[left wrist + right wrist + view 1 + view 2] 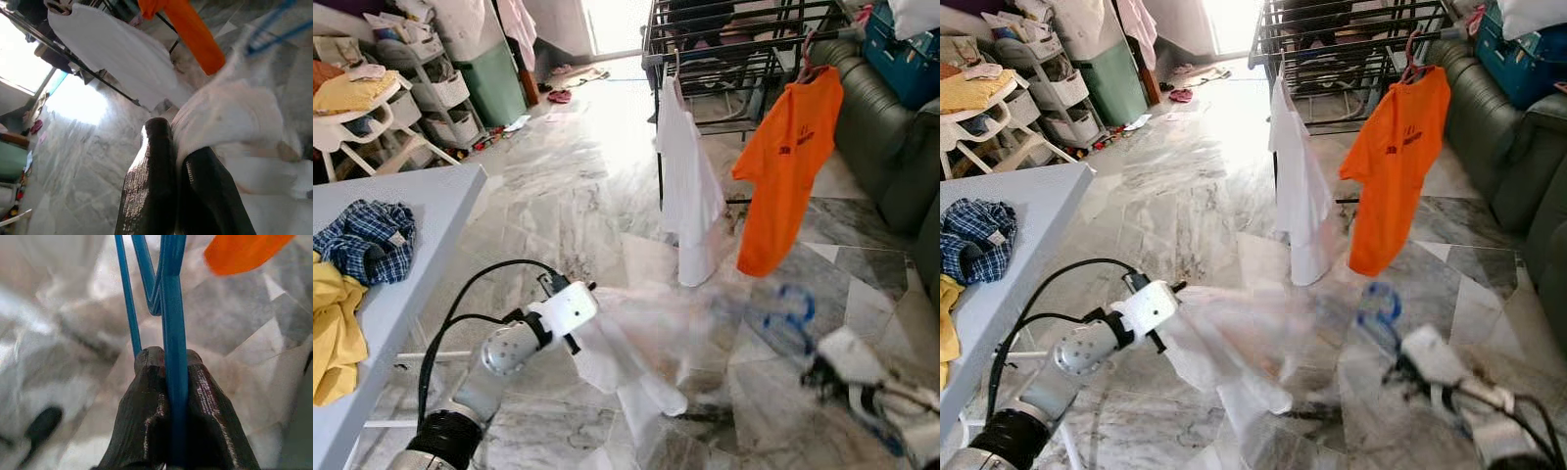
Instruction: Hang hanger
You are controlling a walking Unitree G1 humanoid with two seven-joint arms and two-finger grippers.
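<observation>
The blue hanger sits clamped between your right gripper's two black fingers, which are closed tight on its blue rod; its thin wires run up and away beyond the fingertips. From the head views, the hanger's hook shows as a blurred blue loop just above the right gripper, low over the marble floor.

Your left gripper has its fingers pinched together on a fold of a white garment, which spreads, blurred, from that gripper across towards the right one and the hanger.

Ahead of both grippers stands the black drying rack. A white shirt hangs from it nearly straight beyond your left gripper, and an orange T-shirt hangs beside that, up beyond the right gripper. Off to the outside of your left arm is a grey table with a blue checked cloth and a yellow cloth on it. A dark green sofa lies past the right gripper's outer side.
</observation>
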